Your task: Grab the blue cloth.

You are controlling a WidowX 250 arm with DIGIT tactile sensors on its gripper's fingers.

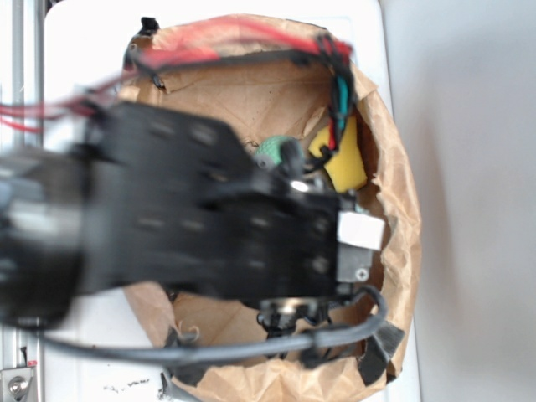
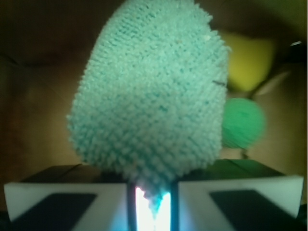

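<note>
Cloth (image 2: 149, 101) light teal, nubby terry. Ball (image 2: 243, 122) green. Sponge (image 1: 345, 159) yellow. Paper bag (image 1: 394, 167) brown. Arm (image 1: 209, 218) black, wires (image 1: 209, 42) red.

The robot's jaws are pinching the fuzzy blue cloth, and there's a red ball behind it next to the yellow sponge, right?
Almost. The ball is green, not red; the wrist view shows it clearly. The rest holds: the jaws are pinching the fuzzy blue cloth, and the ball sits behind it next to the yellow sponge.
</note>
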